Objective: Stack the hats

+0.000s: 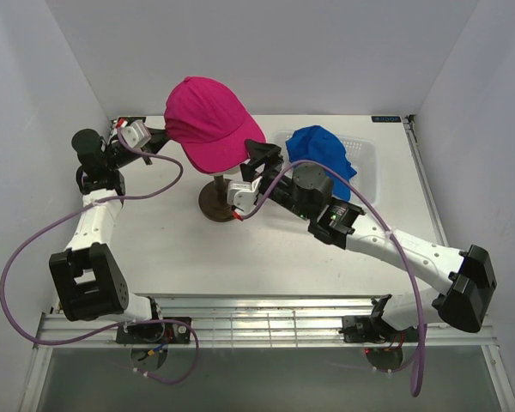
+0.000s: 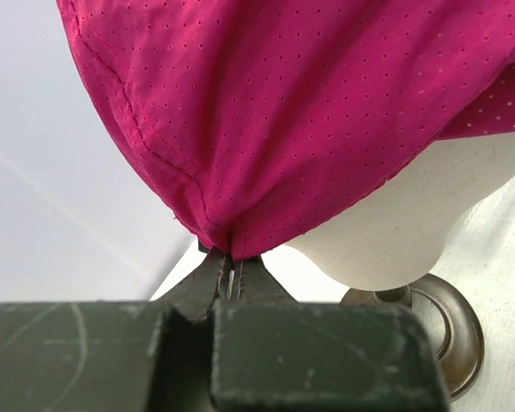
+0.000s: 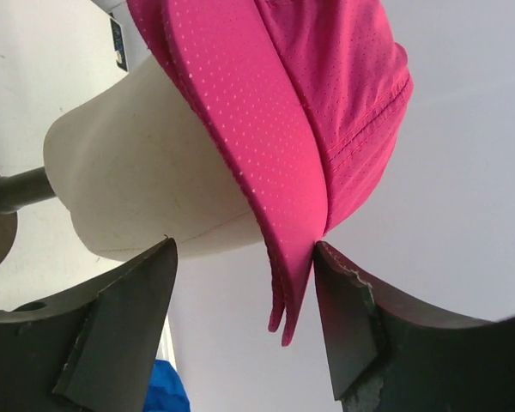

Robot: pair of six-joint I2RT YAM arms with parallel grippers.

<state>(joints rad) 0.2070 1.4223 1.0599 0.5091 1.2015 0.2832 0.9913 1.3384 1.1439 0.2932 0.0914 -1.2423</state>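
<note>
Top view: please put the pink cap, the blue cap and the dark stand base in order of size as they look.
1. Pink cap, though it sits higher, nearer the camera, which may enlarge it.
2. Blue cap.
3. Stand base.

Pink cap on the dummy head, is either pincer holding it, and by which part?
The left pincer is shut on the lower fabric edge of the pink cap. The right pincer stands open around its brim, holding nothing.
</note>
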